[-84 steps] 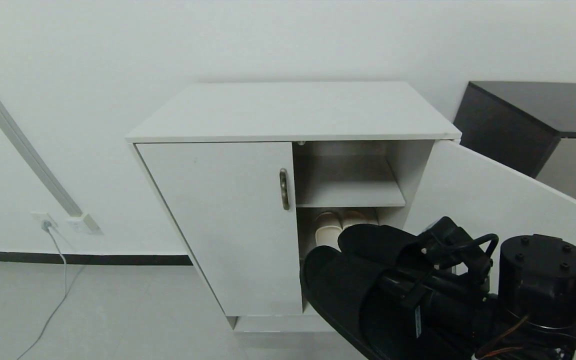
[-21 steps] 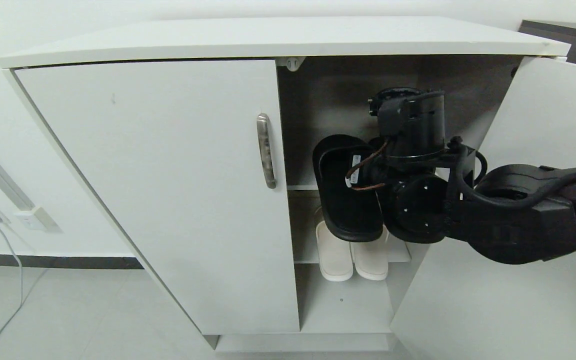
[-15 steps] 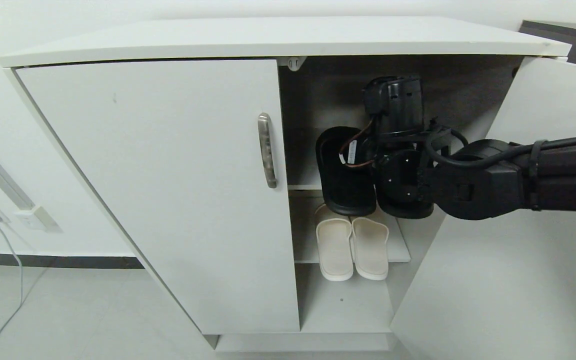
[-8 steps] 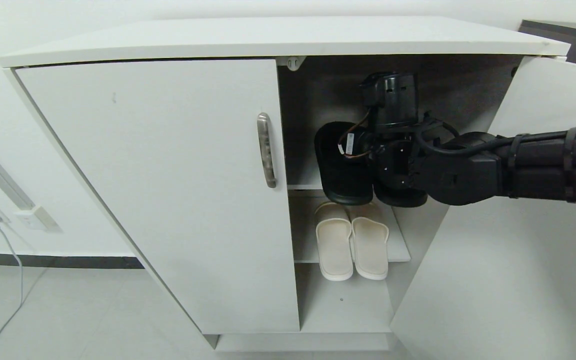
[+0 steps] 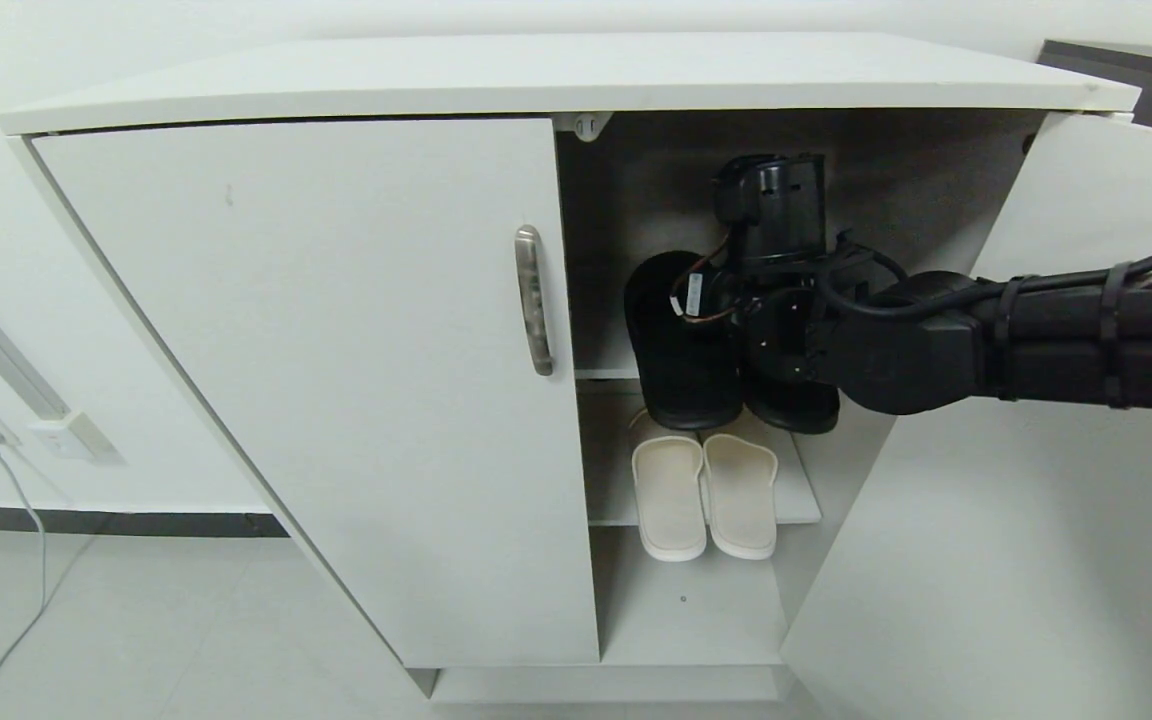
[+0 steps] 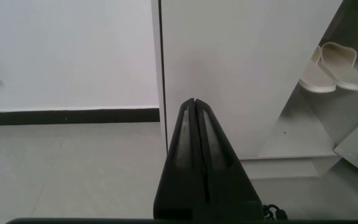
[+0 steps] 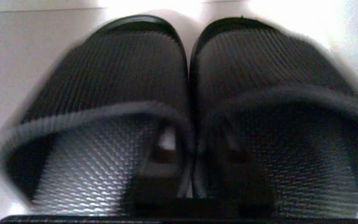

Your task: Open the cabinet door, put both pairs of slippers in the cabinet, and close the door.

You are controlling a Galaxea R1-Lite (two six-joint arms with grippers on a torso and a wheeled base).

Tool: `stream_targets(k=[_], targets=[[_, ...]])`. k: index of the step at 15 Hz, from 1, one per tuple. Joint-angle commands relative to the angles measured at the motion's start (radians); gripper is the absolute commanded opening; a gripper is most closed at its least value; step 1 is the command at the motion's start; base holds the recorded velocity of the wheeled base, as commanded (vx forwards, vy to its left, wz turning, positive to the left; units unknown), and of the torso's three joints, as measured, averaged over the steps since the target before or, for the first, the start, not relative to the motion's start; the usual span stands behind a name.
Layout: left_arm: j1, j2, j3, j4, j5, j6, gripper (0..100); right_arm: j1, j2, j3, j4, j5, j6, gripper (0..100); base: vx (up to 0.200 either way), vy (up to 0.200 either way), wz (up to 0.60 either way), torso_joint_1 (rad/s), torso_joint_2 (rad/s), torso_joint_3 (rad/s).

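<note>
Slippers, black pair [image 5: 681, 345], side by side, their inner edges in right gripper [image 7: 191, 171], fingers opening, inside open right half of cabinet [image 5: 536, 75] at level of upper shelf [image 5: 596, 373], heels out past its front edge, above cream pair [image 5: 704, 490] lying on middle shelf [image 5: 798, 505]. Right door [image 5: 986, 560] wide open, left door [image 5: 316, 380] shut. Left gripper [image 6: 194, 109] low outside, before shut door, fingers pressed together on nothing.
</note>
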Motion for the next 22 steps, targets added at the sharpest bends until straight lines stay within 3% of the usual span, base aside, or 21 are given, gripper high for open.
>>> stream_targets(k=[1,5,9,13,14,16,19,20,22], targets=[[0.001,0.001,0.000,0.000,0.000,-0.001,0,-0.001,0.000,0.005,0.002,0.000,0.000,100,0.000,0.000,0.00,0.000,0.00,0.000],[0.001,0.001,0.000,0.000,0.000,-0.001,0,0.011,-0.049,0.058,0.002,-0.003,0.003,100,0.000,0.000,0.00,0.000,0.00,0.000],[0.001,0.001,0.000,0.000,0.000,-0.001,0,0.071,-0.173,0.204,-0.005,-0.009,0.006,100,0.000,0.000,0.00,0.000,0.00,0.000],[0.001,0.001,0.000,0.000,0.000,-0.001,0,0.200,-0.369,0.433,-0.015,-0.009,0.026,100,0.000,0.000,0.00,0.000,0.00,0.000],[0.001,0.001,0.000,0.000,0.000,-0.001,0,0.203,-0.374,0.437,-0.015,-0.009,0.026,100,0.000,0.000,0.00,0.000,0.00,0.000],[0.001,0.001,0.000,0.000,0.002,-0.001,0,0.278,-0.483,0.621,-0.100,0.000,0.026,100,0.000,0.000,0.00,0.000,0.00,0.000],[0.001,0.001,0.000,0.000,0.002,-0.003,0,0.304,-0.541,0.816,-0.216,0.077,0.023,100,0.000,0.000,0.00,0.000,0.00,0.000],[0.001,0.001,0.000,0.000,0.002,-0.003,0,0.304,-0.547,0.865,-0.255,0.103,0.023,0,0.000,0.000,0.00,0.000,0.00,0.000],[0.001,0.001,0.000,0.000,0.002,-0.003,0,0.304,-0.538,0.913,-0.310,0.107,0.014,0,0.000,0.000,0.00,0.000,0.00,0.000]])
